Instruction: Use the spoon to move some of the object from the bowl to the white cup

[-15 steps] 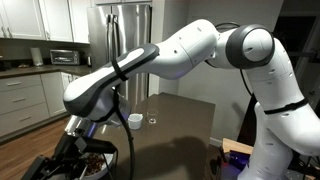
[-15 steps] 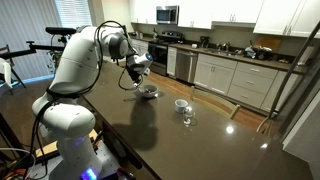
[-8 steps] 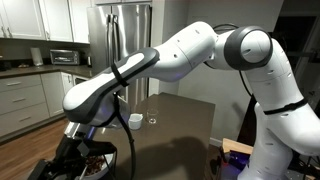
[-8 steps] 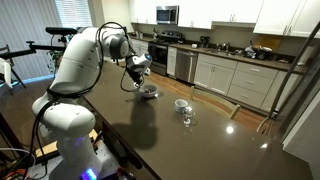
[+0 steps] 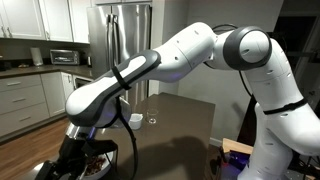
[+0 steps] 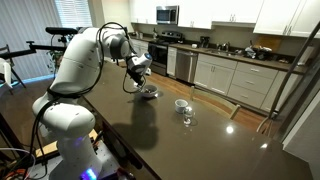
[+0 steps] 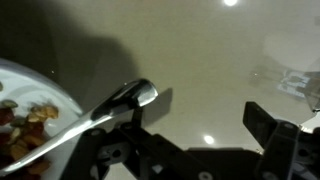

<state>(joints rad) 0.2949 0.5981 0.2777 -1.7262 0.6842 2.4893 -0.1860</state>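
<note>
Pickup of the spoon (image 7: 118,103) is judged to be the step in hand, since nothing is carried yet. The gripper (image 7: 195,150) is seen spread wide, with nothing between the jaws. It hangs low over the bowl (image 7: 30,85) in both exterior views. In the wrist view the spoon is laid across the rim of the bowl, its handle end outside over the table (image 6: 200,150) and its shaft running back into the bowl. It lies close by one finger (image 7: 118,152), but whether it is touched cannot be told. The object (image 7: 22,125) is heaped in the bowl, and the scooping is not begun. For the next move, the jaws probably need to be shifted until the thin handle is between them, then lowered and closed. The handle is slim and rests on a curved rim, so it may be rolled or pushed away if only one finger meets it. The cup (image 6: 181,104) stands well apart from the bowl, with bare table between them, so room for the carry is given. A glass (image 6: 187,118) stands just beside the cup and should be avoided. The bowl seems to be near a table edge.
</note>
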